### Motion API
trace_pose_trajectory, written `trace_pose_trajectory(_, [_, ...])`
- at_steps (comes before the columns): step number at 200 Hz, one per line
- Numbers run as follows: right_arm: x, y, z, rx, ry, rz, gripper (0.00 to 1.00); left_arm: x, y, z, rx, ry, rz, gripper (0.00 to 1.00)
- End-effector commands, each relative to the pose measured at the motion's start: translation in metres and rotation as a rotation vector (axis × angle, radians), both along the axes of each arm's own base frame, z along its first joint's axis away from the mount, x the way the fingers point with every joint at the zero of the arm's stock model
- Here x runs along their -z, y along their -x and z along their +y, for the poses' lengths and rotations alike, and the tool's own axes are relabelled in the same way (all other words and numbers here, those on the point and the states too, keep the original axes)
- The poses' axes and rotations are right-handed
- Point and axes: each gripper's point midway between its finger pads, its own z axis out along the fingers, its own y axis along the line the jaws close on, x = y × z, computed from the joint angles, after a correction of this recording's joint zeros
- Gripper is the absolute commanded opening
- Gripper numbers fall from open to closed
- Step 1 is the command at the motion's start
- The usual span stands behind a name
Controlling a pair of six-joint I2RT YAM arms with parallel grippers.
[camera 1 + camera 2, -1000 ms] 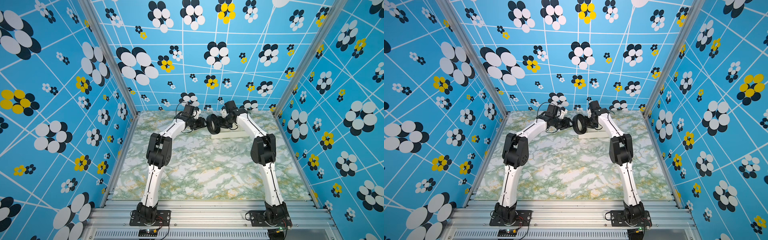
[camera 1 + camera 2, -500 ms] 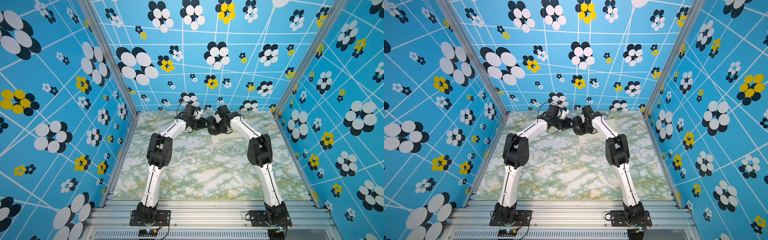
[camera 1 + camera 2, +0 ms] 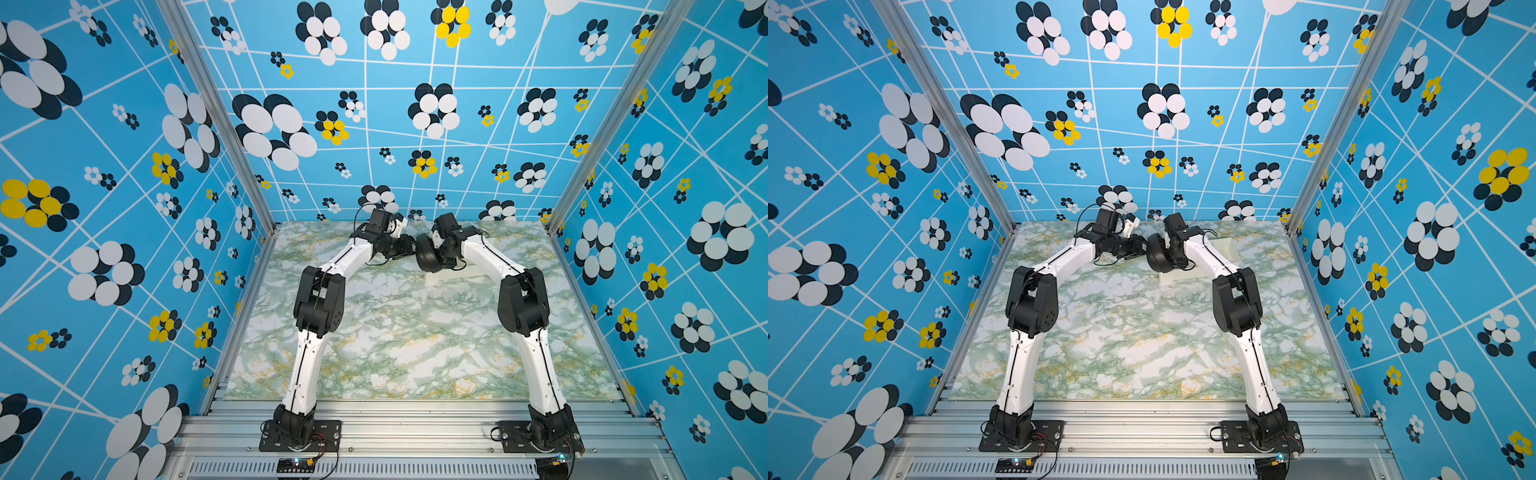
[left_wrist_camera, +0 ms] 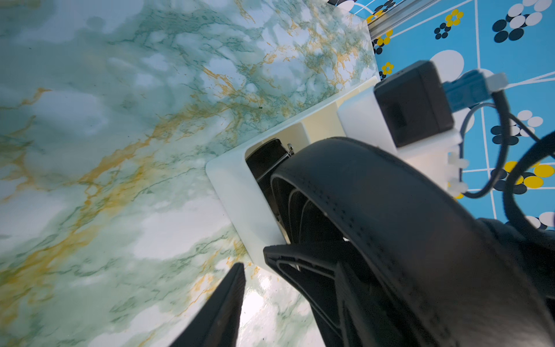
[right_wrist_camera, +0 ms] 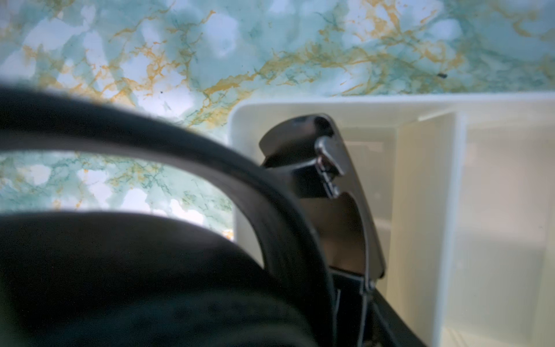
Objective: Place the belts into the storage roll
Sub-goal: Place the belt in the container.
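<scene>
Left wrist view: belt is coiled and standing on edge over the storage roll's end compartment, with the buckle hanging into it. My left claw is spread with nothing between its fingers. One finger sits against the coil, just outside that end wall. My right claw is above the storage roll; the coil hides it, so I can't tell its state. Belt looks light, springy, slick. I'd pinch across the stacked turns, else it unwinds.
</scene>
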Motion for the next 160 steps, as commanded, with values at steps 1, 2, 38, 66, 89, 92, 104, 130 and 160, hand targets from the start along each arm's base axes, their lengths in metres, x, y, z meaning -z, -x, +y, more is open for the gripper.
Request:
trace_pose_trajectory(1, [-0.020, 0.001, 0.009, -0.021, -0.021, -0.050, 0.50, 0.005, 0.002, -0.011, 0.035, 0.024, -0.004, 0.52])
trace_pose_trajectory(2, [-0.020, 0.001, 0.009, -0.022, -0.023, -0.049, 0.50, 0.004, 0.001, -0.012, 0.035, 0.024, -0.004, 0.52])
trace_pose_trajectory(38, [-0.017, -0.001, 0.005, 0.013, -0.040, -0.044, 0.47, 0.010, 0.004, -0.013, 0.041, 0.019, 0.007, 0.52])
trace_pose_trajectory(66, [-0.009, -0.003, -0.002, 0.052, -0.069, -0.022, 0.25, 0.014, 0.005, -0.015, 0.041, 0.019, 0.017, 0.51])
trace_pose_trajectory(89, [-0.005, -0.004, -0.007, 0.087, -0.117, -0.011, 0.20, 0.014, 0.005, -0.015, 0.041, 0.020, 0.019, 0.51])
trace_pose_trajectory(92, [-0.005, -0.003, -0.007, 0.091, -0.120, -0.010, 0.20, 0.015, 0.005, -0.016, 0.043, 0.019, 0.021, 0.51])
trace_pose_trajectory(104, [-0.006, -0.004, -0.008, 0.092, -0.143, -0.015, 0.20, 0.015, 0.005, -0.016, 0.042, 0.018, 0.020, 0.51])
trace_pose_trajectory(130, [-0.005, -0.006, -0.008, 0.102, -0.226, 0.012, 0.21, 0.015, 0.002, -0.018, 0.044, 0.019, 0.024, 0.51])
trace_pose_trajectory(160, [-0.002, -0.010, -0.014, 0.139, -0.297, 0.034, 0.25, 0.009, 0.001, -0.022, 0.051, 0.025, 0.016, 0.51])
